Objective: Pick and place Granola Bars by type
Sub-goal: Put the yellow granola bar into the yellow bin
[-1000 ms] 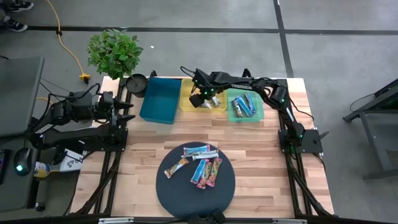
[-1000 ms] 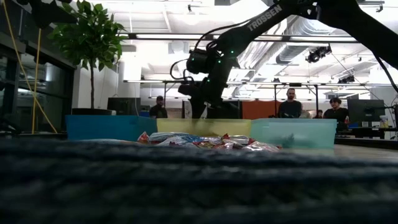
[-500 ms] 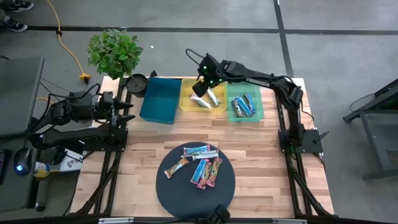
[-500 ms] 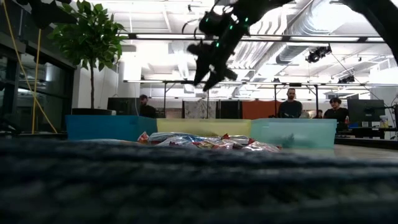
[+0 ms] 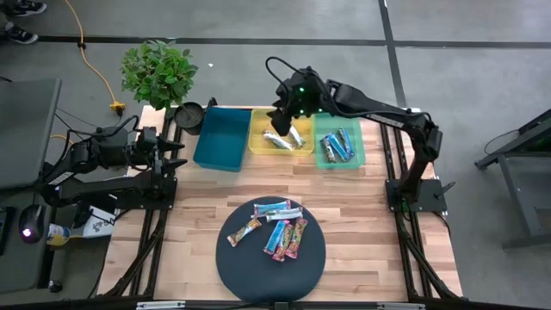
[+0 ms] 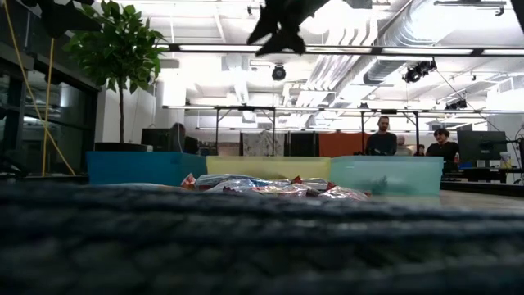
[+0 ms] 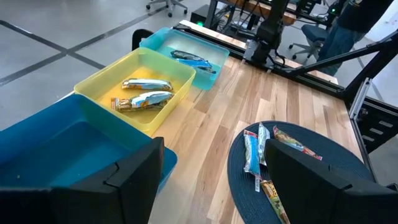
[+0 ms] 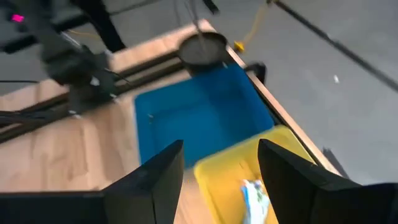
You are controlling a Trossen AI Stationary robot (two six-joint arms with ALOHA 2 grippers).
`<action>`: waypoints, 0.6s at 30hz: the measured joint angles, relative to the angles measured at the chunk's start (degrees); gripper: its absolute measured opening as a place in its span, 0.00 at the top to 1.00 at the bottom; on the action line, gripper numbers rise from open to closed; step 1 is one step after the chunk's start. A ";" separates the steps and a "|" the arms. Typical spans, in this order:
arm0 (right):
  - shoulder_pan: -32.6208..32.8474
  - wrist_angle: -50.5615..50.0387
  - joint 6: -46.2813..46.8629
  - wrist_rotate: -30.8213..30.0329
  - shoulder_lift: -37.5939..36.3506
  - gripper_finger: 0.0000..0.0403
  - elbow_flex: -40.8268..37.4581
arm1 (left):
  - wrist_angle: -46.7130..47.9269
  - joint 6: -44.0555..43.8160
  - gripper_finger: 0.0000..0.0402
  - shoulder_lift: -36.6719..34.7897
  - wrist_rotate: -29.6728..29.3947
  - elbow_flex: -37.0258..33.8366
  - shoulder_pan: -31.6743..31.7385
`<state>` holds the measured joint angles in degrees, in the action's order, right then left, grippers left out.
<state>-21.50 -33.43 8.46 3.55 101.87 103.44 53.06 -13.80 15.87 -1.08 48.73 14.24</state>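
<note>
Several granola bars [image 5: 277,227] in blue, silver-white and pink wrappers lie flat on a dark round mat [image 5: 237,263] at the table's near middle. Two silver-white bars [image 7: 147,91] lie in the yellow bin [image 5: 258,142]. Blue bars [image 5: 337,145] lie in the teal bin [image 5: 357,159]. The blue bin [image 5: 219,138] holds nothing. My right gripper [image 8: 221,180] hangs open and empty high over the yellow bin's far side, also seen as my right gripper [image 6: 278,20]. My left gripper [image 7: 214,180] waits open at the table's left edge.
The three bins stand side by side along the far edge. A potted plant [image 5: 157,73] and a black round dish [image 5: 189,114] sit at the far left corner. Bare wood lies between the bins and the mat. People stand in the room behind.
My right gripper has risen straight up out of the yellow bin, from down among its walls to well above them, drifting slightly toward the table's far side. It carries nothing. The silver-white bars stay in the yellow bin.
</note>
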 joint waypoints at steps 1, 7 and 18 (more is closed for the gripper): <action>0.77 0.47 -0.54 -0.06 -0.43 0.53 0.00 | 0.00 0.00 0.32 0.00 0.00 -0.01 0.00; 6.04 1.63 -1.68 -0.11 -1.93 0.53 0.00 | 0.00 0.00 0.32 0.01 0.00 0.00 0.00; 18.17 1.53 -0.98 -0.94 -1.93 0.53 0.00 | 0.00 0.00 0.32 0.00 0.00 0.00 0.00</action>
<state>-3.33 -31.90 7.49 2.61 99.94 103.44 53.06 -13.80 15.87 -1.08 48.73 14.24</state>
